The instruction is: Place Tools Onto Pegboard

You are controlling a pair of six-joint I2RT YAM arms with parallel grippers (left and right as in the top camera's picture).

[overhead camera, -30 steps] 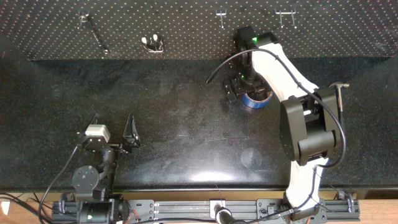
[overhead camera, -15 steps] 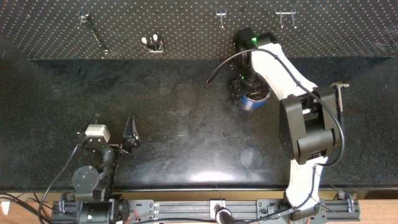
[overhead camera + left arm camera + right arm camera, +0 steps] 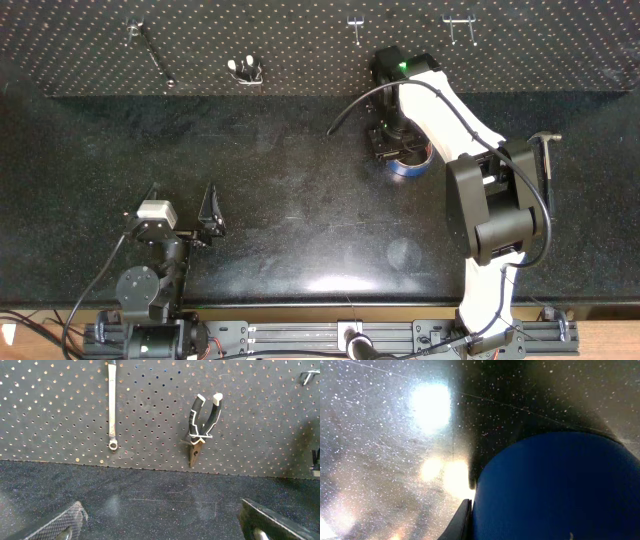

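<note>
Top view: black table w/ pegboard along the far edge.
Blue tape roll: flat on the table, near the pegboard, partly under the R gripper.
R gripper: down low, right at the roll. Can't tell if it is open or shut.
L gripper: wide open, holds 0 things, sits near its own base, well apart from the roll.
Wrench: hangs straight on the pegboard.
Pliers: hang tip down, near the wrench.
Hammer: on the table by the R edge.
</note>
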